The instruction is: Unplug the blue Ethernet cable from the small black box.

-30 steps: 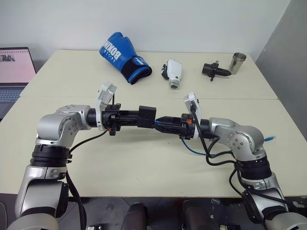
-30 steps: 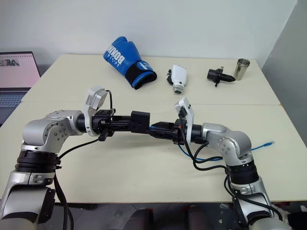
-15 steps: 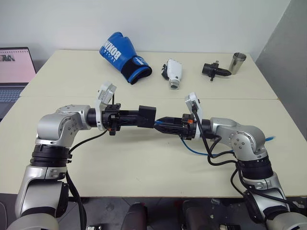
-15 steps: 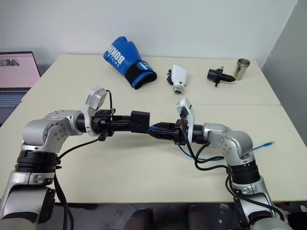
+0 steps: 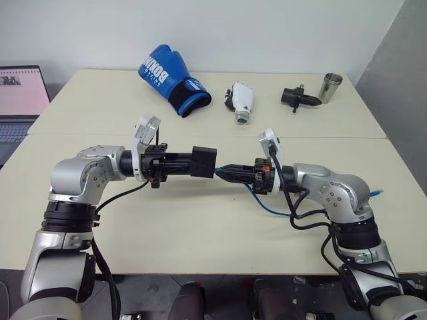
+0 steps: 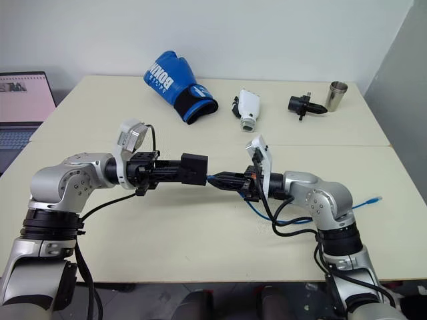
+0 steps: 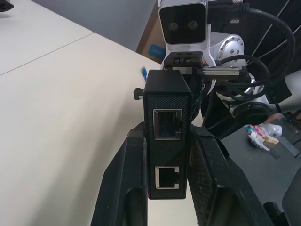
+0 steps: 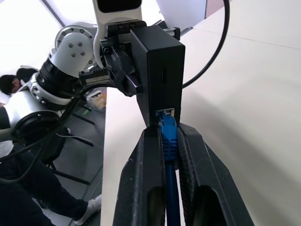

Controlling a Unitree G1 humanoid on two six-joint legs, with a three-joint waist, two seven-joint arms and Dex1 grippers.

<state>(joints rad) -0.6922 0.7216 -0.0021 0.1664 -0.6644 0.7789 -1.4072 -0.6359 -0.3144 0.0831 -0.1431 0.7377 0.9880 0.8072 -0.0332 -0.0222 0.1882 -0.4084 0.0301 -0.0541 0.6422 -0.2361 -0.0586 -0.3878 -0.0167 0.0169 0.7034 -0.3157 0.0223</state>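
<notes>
Two pincers of mine meet at mid-frame above the cream table [image 5: 200, 227], pointed at each other. My left gripper [image 5: 193, 163] comes in from the left side of the frame and is clamped on the small black box [image 5: 204, 161], holding it clear of the tabletop; from the left wrist camera the box [image 7: 167, 132] sits wedged between my two fingers [image 7: 123, 188], its two ports facing the lens. My right gripper [image 5: 225, 173] reaches in from the right side of the frame, its fingers [image 8: 141, 188] closed on the plug end of the blue Ethernet cable [image 8: 168, 136], with the plug tip right at the box's socket; whether it is still seated I cannot tell. Behind my right gripper the blue cord loops down to the table under my right forearm, and its far plug lies near the right edge of the frame. Along the top of the frame lie a blue boxing glove [image 5: 168, 79], a white gadget [image 5: 239, 101], a black gadget [image 5: 297, 97] and a steel cup [image 5: 329, 87].
</notes>
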